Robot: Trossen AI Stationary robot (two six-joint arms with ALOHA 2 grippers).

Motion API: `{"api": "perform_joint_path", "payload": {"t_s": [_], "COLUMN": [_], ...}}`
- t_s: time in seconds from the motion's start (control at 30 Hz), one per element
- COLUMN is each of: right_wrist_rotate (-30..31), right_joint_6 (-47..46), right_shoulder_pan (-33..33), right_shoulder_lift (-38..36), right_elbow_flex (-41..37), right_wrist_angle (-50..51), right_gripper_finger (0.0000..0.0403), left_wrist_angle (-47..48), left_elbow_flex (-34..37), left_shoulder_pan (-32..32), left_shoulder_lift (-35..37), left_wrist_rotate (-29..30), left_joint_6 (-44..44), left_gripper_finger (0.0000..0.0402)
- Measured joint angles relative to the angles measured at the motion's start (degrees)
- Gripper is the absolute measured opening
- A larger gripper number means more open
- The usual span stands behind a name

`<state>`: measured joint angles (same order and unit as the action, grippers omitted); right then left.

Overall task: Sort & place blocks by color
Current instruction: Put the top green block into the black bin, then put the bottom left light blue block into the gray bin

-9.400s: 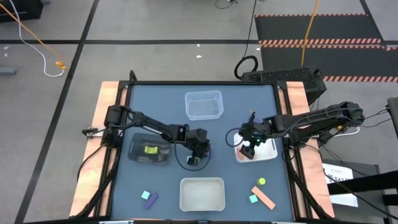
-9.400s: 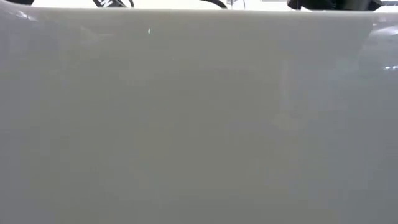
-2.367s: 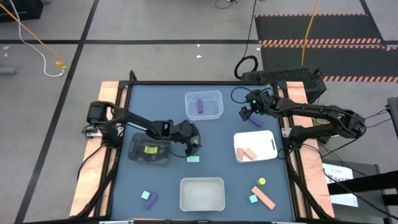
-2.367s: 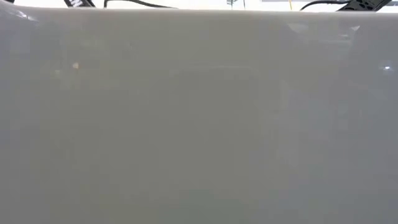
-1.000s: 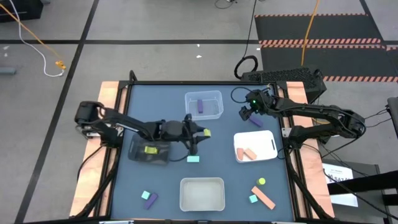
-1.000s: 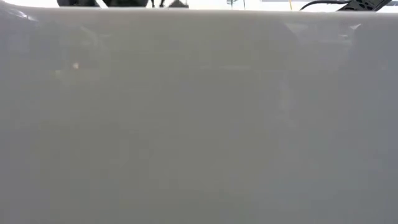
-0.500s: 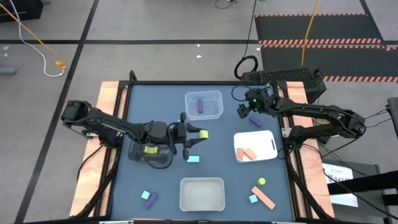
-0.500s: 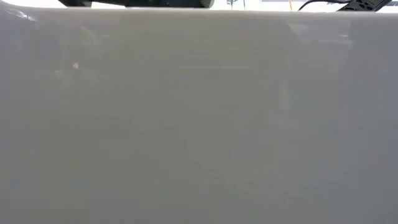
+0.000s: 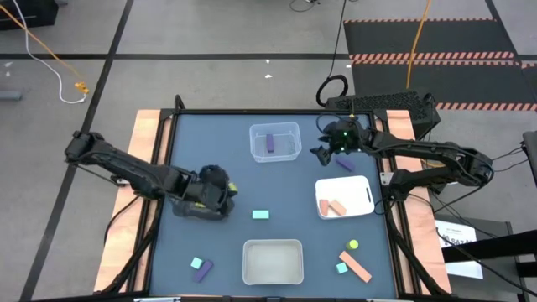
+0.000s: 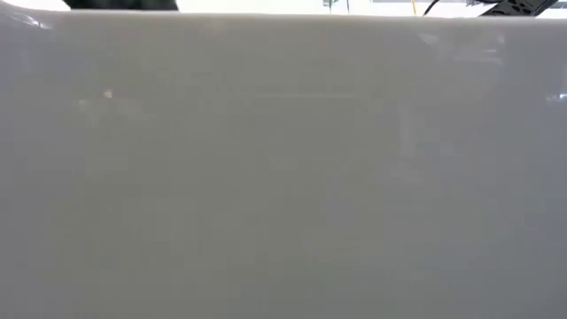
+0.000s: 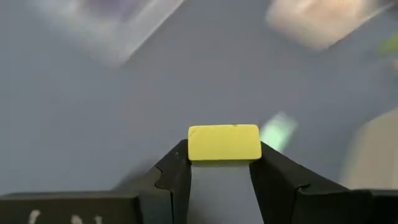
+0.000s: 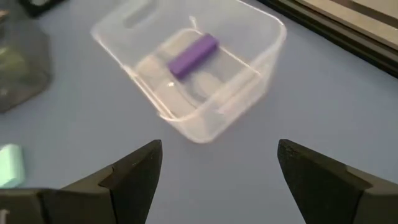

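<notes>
My counter point(image 9: 218, 143), dark blue top with trays and loose blocks resting on it.

On it I see a clear tray point(image 9: 275, 142) at the far middle, a smoky grey see-through tray point(image 9: 186, 207) at left, a white tray point(image 9: 345, 198) at right and a frosted tray point(image 9: 272, 261) at the near edge. Loose on the surface: a teal block point(image 9: 261, 215) mid-counter, a purple block point(image 9: 345, 164) beside the white tray, teal and purple blocks point(image 9: 200, 268) near left, an orange bar point(image 9: 357, 267), teal cube point(image 9: 341, 268) and yellow-green disc point(image 9: 353, 245) near right.
</notes>
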<state>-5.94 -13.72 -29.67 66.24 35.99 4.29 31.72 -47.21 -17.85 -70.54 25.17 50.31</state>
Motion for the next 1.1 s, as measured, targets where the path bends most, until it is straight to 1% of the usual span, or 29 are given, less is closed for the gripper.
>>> {"api": "perform_joint_path", "payload": {"t_s": [0.07,0.17,0.23,0.3,0.53,0.6,0.67,0.83,0.9,1.0,1.1], "right_wrist_rotate": [-0.1,-0.1,-0.1,-0.1,-0.1,-0.1,0.0,0.1,0.1,0.1,0.1], "right_joint_6": [1.2,3.3,4.5,5.4,5.3,5.2,5.1,4.0,4.0,3.9,3.9], "right_shoulder_pan": [0.9,3.3,5.3,7.4,14.5,16.3,17.8,20.2,20.9,21.3,21.6], "right_shoulder_lift": [0.0,0.0,0.0,0.0,0.0,0.0,0.0,0.0,0.0,0.0,0.0], "right_elbow_flex": [0.0,0.0,0.0,0.0,0.0,0.0,0.0,0.0,0.0,0.0,0.0], "right_wrist_angle": [-0.8,-2.6,-4.1,-5.7,-7.2,-7.2,-7.2,-7.3,-7.3,-7.3,-7.3], "right_gripper_finger": [0.0308,0.0308,0.0308,0.0308,0.0308,0.0308,0.0308,0.0308,0.0308,0.0308,0.0308], "left_wrist_angle": [8.7,18.5,21.2,23.0,23.4,24.2,24.3,24.2,24.2,24.2,24.0], "left_elbow_flex": [0.2,0.1,0.2,0.2,0.1,0.2,0.1,0.1,0.1,0.1,0.1], "left_shoulder_pan": [-0.8,-1.4,-1.4,-1.4,-1.3,-1.3,-1.3,-1.3,-1.3,-1.3,-1.4], "left_shoulder_lift": [0.2,0.0,-0.7,-0.8,-1.8,-2.0,-1.9,-2.1,-2.2,-2.2,-2.2], "left_wrist_rotate": [0.1,-1.1,-2.5,-3.3,-6.0,-6.4,-6.8,-7.4,-8.6,-12.0,-13.4], "left_joint_6": [7.5,17.2,20.9,22.8,26.0,26.9,27.2,28.5,28.5,28.5,28.5], "left_gripper_finger": [0.0134,0.0134,0.0134,0.0134,0.0134,0.0139,0.0153,0.0205,0.0222,0.0237,0.0241]}}
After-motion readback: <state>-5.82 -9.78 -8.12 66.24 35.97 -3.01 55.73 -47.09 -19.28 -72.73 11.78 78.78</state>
